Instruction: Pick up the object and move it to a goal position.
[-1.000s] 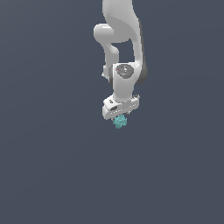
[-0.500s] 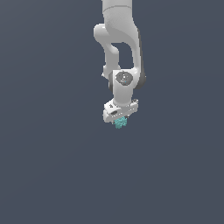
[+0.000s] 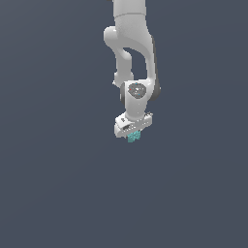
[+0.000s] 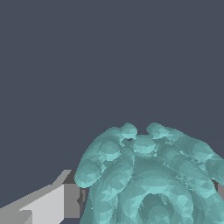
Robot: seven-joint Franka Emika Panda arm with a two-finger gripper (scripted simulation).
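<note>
A white robot arm [image 3: 131,53] reached down from the top centre of a plain dark grey frame. Its gripper [image 3: 133,136] sat just below centre, jaws spread wide around the tiny teal, bumpy object [image 3: 133,137]. The carrying step appeared still to come. No goal marker was visible, and the next move likely called for closing the jaws on the object before moving it.

My glossy white-and-grey jointed arm [image 3: 131,53], my white gripper [image 3: 133,130] with grey inner faces, a teal, bumpy, lobe-patterned lump [image 4: 151,179] in lighter turquoise highlights, a plain slate-blue backdrop [image 3: 53,184]
</note>
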